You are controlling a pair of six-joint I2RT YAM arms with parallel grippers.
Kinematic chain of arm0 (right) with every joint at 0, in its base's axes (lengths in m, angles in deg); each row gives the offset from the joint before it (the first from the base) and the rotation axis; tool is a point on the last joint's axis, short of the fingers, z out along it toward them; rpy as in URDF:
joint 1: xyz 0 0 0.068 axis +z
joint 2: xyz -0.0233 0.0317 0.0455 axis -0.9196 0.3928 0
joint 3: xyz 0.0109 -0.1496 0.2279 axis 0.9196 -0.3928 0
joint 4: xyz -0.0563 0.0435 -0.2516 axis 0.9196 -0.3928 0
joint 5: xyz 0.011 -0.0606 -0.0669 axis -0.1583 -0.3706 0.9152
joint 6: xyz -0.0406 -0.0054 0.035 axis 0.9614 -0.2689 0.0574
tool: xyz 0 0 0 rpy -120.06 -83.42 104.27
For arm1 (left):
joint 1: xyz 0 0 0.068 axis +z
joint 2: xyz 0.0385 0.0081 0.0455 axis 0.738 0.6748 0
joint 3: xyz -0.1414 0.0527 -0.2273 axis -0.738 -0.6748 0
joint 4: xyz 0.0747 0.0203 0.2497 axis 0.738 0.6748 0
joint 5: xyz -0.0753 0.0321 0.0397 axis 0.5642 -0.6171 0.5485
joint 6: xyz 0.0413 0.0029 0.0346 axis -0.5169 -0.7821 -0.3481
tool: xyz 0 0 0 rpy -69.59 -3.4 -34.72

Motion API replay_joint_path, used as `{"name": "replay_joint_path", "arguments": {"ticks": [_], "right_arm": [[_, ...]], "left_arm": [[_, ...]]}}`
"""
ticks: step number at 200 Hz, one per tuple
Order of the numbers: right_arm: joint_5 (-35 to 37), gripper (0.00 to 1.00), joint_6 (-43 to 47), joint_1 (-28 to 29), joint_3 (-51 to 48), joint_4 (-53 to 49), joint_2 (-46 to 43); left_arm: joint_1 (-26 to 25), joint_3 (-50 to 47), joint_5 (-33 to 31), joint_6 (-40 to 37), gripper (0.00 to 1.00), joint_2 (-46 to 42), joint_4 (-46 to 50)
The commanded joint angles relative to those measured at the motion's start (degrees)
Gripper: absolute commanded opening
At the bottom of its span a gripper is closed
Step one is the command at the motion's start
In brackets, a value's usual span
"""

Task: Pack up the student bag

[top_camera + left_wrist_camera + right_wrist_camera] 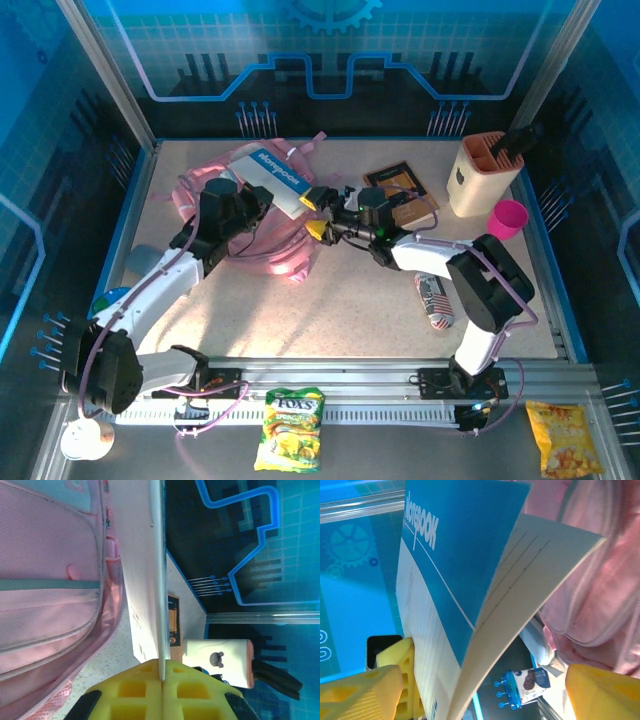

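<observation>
Notebook (272, 172) held flat over the student bag (288, 252): left end effector (162, 680) clenched, right end effector (480, 690) released.

From above, the pink bag lies at the back left of the counter (330, 310), much of it hidden under the left arm. The blue notebook is over it, and a cream holder (480, 175) and pink cup (507, 218) stand close together at the back right. The left wrist view adds the grip itself: yellow pads pressed together on the notebook's thin edge, with the bag's zipped pink pockets just beside. The right wrist view shows that arm's yellow fingers spread wide on either side of the notebook, whose blue cover is fanned away from its lined pages.
</observation>
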Motion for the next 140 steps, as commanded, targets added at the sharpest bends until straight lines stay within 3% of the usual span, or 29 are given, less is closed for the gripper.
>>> {"name": "replay_joint_path", "arguments": {"ticks": [1,42,79,107,120,140], "right_arm": [[1.94,0.83,-0.98,0.35,2.56,4.07,1.11],[2.24,0.68,-0.91,0.29,3.87,6.03,2.55],[1.95,0.41,-1.73,-0.17,3.86,10.71,4.3],[1.1,0.2,-0.31,-0.51,4.32,8.71,4.29],[1.13,0.12,1.17,-0.8,4.08,6.81,3.61],[1.68,0.07,4.31,-1.62,2.89,3.12,1.26]], "left_arm": [[0.55,-0.64,-0.32,3.46,0.0,-1.49,-2.57],[0.53,-0.44,0.58,4.01,0.0,-1.27,-2.57],[0.64,0.39,0.87,4.27,0.0,-0.7,0.65],[1.08,2.26,1.13,2.96,0.17,0.42,7.03],[1.51,2.63,1.99,1.63,0.32,1.1,8.81],[2.09,4.02,2.8,-3.05,0.52,2.71,13.12]]}}
